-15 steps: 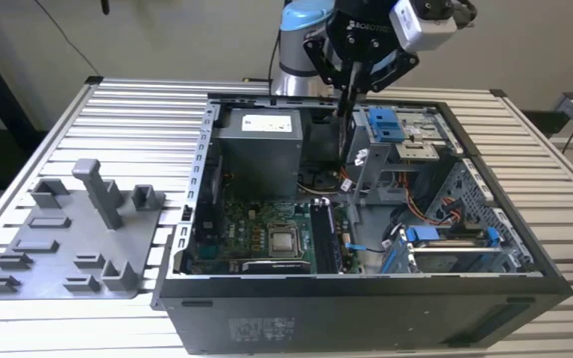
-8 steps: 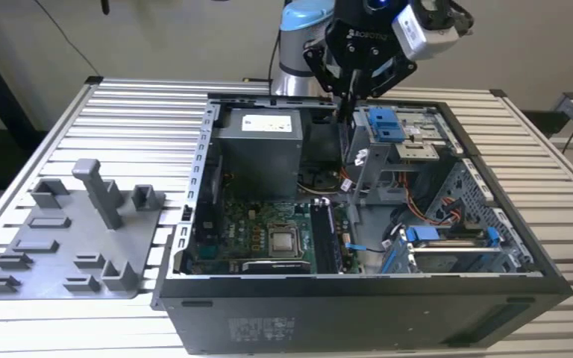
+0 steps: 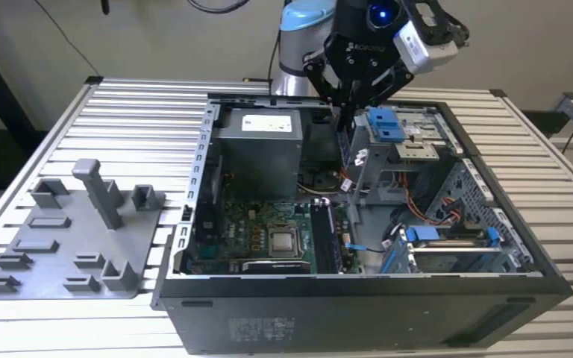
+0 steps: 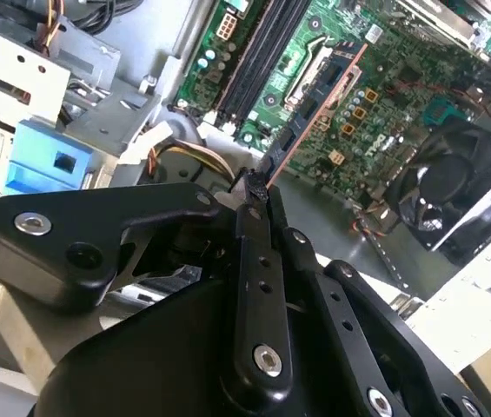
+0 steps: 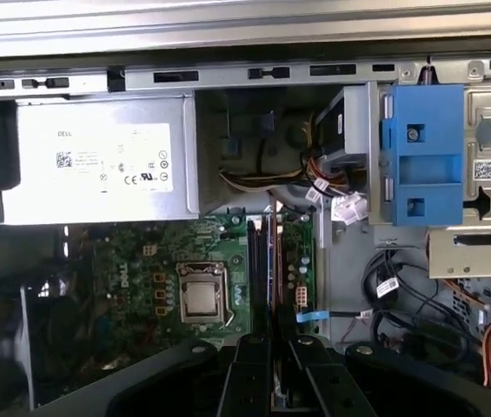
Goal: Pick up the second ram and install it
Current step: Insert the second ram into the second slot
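Fingers: we see them pressed close together, pinching the near end of the second ram in the second wrist view; almost no gap shows between them.
Gripper: the gripper hangs above the open computer case in the exterior view, near the blue drive latches.
Second ram: we see it held edge-on, reaching from the fingertips out over the motherboard, in the air behind the black memory slots; in the first wrist view the stick lines up along the slots.
Surroundings: power supply beside the board; gray fixture plate on the table, toward the exterior view's left.
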Controlling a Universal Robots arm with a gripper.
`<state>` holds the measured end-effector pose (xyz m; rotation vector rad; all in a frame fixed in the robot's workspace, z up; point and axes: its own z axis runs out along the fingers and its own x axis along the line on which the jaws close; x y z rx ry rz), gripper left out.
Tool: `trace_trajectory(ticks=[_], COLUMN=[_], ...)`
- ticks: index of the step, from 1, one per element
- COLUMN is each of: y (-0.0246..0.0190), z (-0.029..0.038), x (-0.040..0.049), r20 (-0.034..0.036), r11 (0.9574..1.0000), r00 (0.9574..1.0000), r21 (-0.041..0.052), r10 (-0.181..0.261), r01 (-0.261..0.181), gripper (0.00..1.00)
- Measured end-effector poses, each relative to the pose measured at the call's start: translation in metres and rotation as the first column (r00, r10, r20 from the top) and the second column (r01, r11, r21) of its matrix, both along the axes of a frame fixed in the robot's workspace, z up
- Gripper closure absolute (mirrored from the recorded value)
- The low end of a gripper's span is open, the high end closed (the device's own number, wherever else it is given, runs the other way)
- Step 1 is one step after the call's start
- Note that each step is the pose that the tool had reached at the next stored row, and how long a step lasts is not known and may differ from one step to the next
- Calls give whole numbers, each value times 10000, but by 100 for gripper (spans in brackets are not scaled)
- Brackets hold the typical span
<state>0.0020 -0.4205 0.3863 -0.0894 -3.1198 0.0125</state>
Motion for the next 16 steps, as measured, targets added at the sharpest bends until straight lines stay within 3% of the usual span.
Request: trace_trajectory(ticks=[4,7,12,16], y=[-115,-161,-178,-178], z=[-69,-125,-208,-227], x=[0,0,0,1], r20=[0,1,2,5], r11=[10000,10000,10000,10000], r00=[10000,10000,10000,10000], r21=[1,4,-3,-6], r10=[31,33,34,37], r01=[-31,-33,-34,-37], gripper=[86,86,86,86])
